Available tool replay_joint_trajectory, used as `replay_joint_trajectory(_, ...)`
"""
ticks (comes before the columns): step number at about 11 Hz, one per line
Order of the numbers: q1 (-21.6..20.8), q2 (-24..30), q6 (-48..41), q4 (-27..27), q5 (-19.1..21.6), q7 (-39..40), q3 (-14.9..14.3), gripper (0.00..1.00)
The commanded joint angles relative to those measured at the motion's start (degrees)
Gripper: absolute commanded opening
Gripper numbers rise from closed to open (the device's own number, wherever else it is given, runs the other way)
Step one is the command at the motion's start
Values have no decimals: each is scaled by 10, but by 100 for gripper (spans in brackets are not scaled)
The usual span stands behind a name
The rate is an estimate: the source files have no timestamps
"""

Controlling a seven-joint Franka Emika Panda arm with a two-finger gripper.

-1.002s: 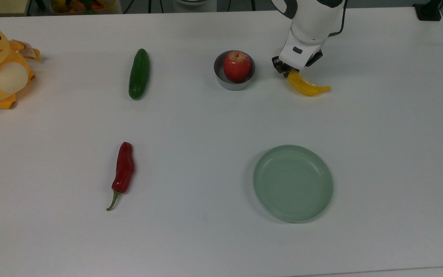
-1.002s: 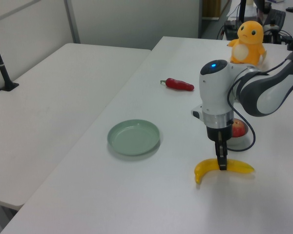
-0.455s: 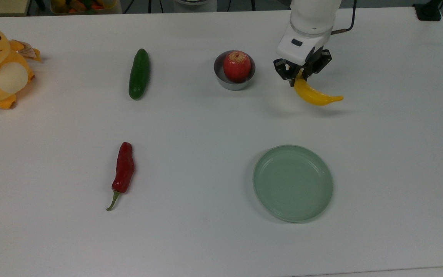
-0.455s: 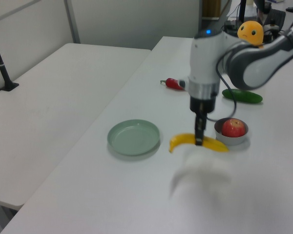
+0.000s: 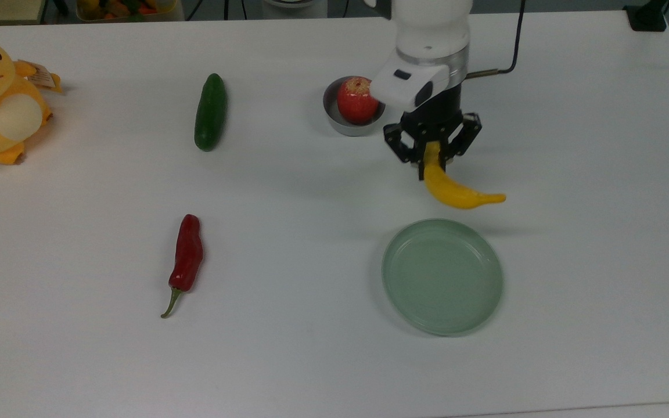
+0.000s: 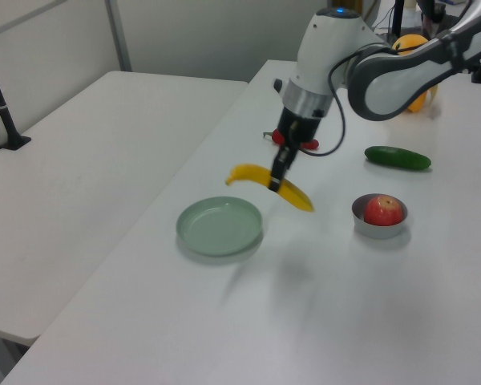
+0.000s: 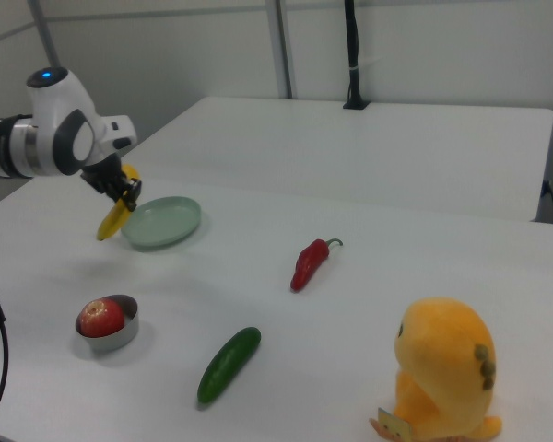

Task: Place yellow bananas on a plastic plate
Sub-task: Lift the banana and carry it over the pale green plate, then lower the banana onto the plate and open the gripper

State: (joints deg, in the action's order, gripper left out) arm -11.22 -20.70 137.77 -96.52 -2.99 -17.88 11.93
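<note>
1. The white arm reaches out over the table (image 5: 288, 360), its wrist pointing straight down in the top view, between the grey bowl (image 5: 334, 116) and the plastic plate (image 5: 442, 276).
2. In the left view the forearm slants down from the upper right, with the gripper (image 6: 278, 172) hanging above the table.
3. The gripper (image 5: 431, 164) is clamped on the yellow bananas (image 5: 456, 191), fingers pinching one end of the fruit.
4. The banana hangs clear of the table: its shadow falls on the white top beneath it in the left view.
5. From the grip, the banana curves away toward the top view's lower right, its pointed tip aimed at the top view's right.
6. The plate sits empty just below the banana in the top view, the fruit near its far rim but not over the middle.
7. In the right view the banana (image 7: 112, 219) dangles just beside the plate's (image 7: 161, 223) left edge.
</note>
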Motion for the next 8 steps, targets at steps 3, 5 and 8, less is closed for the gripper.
replay_joint_trajectory(3,-7,-122,111,120,-9,22,-48,15)
replay_joint_trajectory(5,-9,-149,159,119,-8,22,-48,15)
replay_joint_trajectory(8,-17,-186,204,123,-4,15,-48,15)
